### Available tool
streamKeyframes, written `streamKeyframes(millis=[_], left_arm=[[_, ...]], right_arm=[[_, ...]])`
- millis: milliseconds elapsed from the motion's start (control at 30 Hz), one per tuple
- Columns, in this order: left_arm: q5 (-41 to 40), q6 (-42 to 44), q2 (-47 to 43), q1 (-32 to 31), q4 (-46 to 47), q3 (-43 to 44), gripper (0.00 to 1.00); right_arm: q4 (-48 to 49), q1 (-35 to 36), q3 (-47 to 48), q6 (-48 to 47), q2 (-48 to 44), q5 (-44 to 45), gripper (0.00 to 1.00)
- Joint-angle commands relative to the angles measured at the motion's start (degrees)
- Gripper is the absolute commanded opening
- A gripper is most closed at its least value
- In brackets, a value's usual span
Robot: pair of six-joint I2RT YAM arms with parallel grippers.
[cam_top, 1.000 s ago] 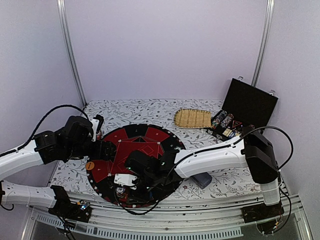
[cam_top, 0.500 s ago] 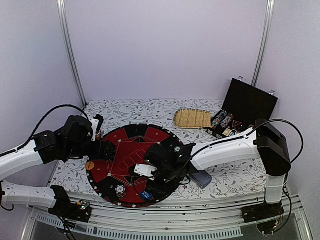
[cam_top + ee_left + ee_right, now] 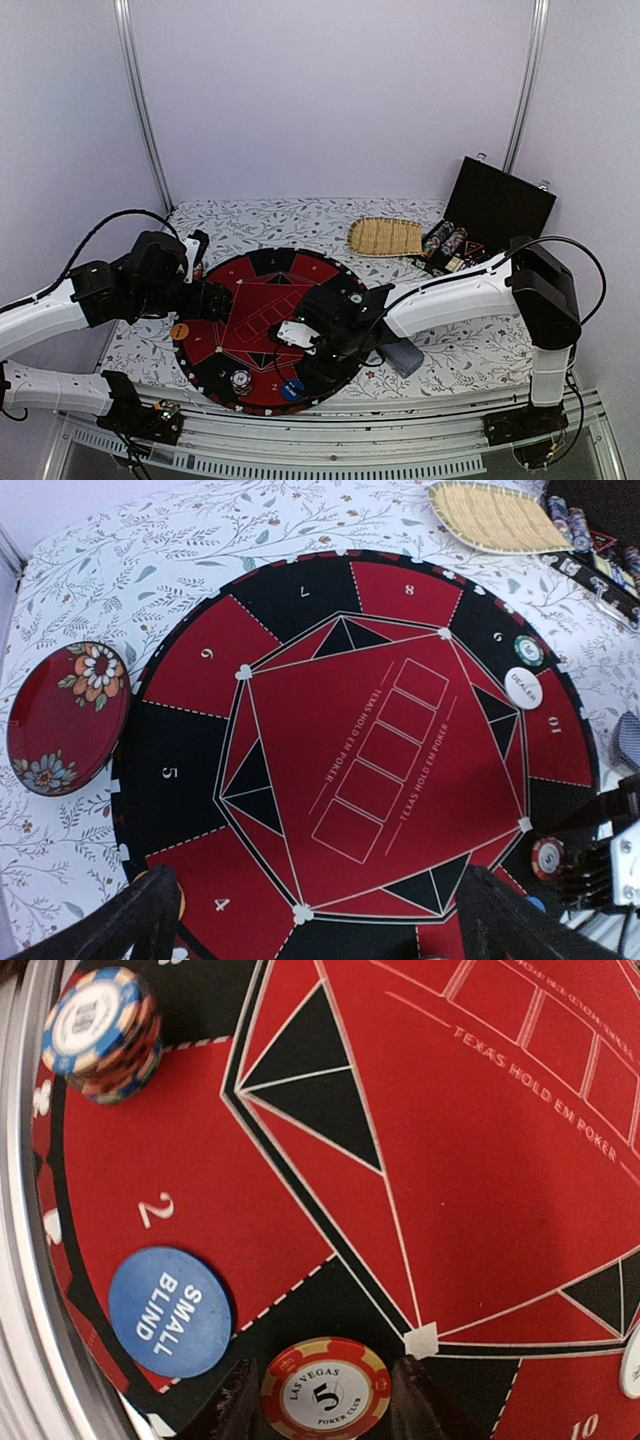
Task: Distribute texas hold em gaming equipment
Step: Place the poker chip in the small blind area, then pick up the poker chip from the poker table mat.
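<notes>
My right gripper (image 3: 325, 1400) is opening around a red "Las Vegas 5" chip (image 3: 325, 1390), low over a black segment at the near right of the round poker mat (image 3: 270, 270). The same chip (image 3: 547, 857) shows in the left wrist view. A blue "small blind" button (image 3: 172, 1310) lies on segment 2, and a chip stack (image 3: 100, 1030) stands further left. The white dealer button (image 3: 523, 687) and a green chip (image 3: 529, 650) sit by segments 9 and 10. An orange button (image 3: 180, 331) lies at the mat's left rim. My left gripper (image 3: 320, 920) hangs open over the mat's left side.
A red flowered dish (image 3: 65, 715) lies left of the mat. At the back right are a straw tray (image 3: 387, 237) and an open black case (image 3: 497, 205) with chip rows. A grey-blue card deck (image 3: 403, 357) lies under my right arm, right of the mat.
My right gripper has swung from the chip stack at the mat's near left toward its near right, uncovering the blue small blind button. The left arm has stayed still.
</notes>
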Motion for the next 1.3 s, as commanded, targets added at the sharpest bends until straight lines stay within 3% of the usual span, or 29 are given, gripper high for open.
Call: streamKeyframes(millis=[0,167,433,733,867,1033,1267], left_arm=[[0.75,0.92,0.46,0.85,0.55,0.81,0.98],[1.04,1.19,0.84,0.95,0.71,0.9,0.98],[1.19,1.66,1.2,1.14,0.87,1.07,0.98],[1.36,1.84,1.53,1.41,1.28,0.81,0.98],[1.53,1.85,1.98,1.51,1.27,0.74,0.98],[1.8,1.75,1.92,1.53,1.44,0.62,0.98],[2.06,1.77,1.94,1.66,1.8,0.31,0.98]], right_arm=[[-2.22,-0.25,0.81,0.24,1.54,0.61,0.55],[-3.99,-0.56,2.96,0.39,-0.77,1.66,0.77],[-6.54,-10.91,7.06,4.05,-6.69,1.04,0.84],[-13.71,-24.5,14.69,13.23,3.52,4.88,0.81],[-14.9,-24.8,18.31,14.8,8.45,6.59,0.78],[-15.44,-24.8,19.62,15.48,12.42,7.96,0.67],[-14.92,-24.67,18.36,15.34,13.66,4.02,0.59]])
